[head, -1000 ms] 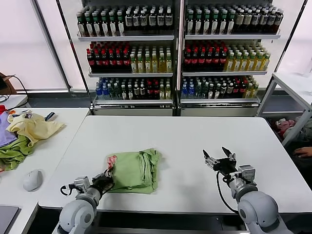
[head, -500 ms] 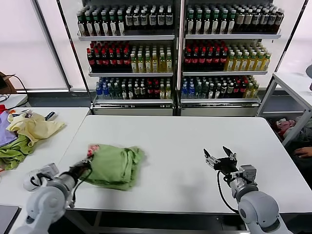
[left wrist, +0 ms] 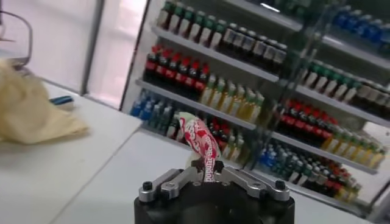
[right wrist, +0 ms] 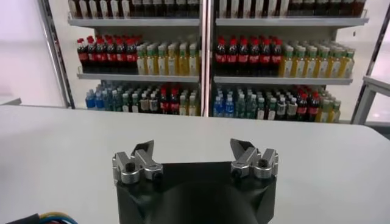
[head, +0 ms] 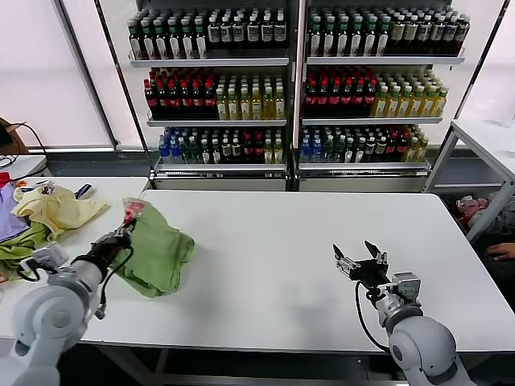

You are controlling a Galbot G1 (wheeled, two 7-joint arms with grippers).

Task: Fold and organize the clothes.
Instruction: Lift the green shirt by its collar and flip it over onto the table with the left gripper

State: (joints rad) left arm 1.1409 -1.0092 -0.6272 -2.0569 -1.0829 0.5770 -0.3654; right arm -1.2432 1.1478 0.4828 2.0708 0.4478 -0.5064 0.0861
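**Shirt in carry toward the left edge of the surface**

Left tool (head: pixel 121 236): clenched on the shirt (head: pixel 158 252) at the corner bearing the red-and-white printed patch (head: pixel 133 211). The left wrist view confirms it: the patch (left wrist: pixel 202 146) stands up from between closed jaws of the left tool (left wrist: pixel 210 171). The arm is extended over the left end of the white surface (head: pixel 282 241).

Shirt: light green, bundled into a loose fold. The gripped corner is raised; the remainder hangs from it and appears to rest or drag on the surface near its left edge. Whether the lower part is fully in contact cannot be determined.

Right tool (head: pixel 358 261): released, jaws spread wide and grasping nothing, as the right wrist view (right wrist: pixel 194 159) also shows. It hovers idle over the near right part of the surface, well apart from the shirt.

Surroundings: a second surface (head: pixel 88 193) stands just beside on the left, carrying a pale yellow garment (head: pixel 56 211) with darker green and purple cloth beneath. Bottle shelves (head: pixel 290 88) stand behind.

Assessment: folding does not appear complete; the step in hand is lifting and moving the shirt, with the bundle held by a single corner

Next move, as judged: settle the shirt flat on the surface before releasing, keeping it low so the fold does not fall open, and keeping it distinct from the other garments
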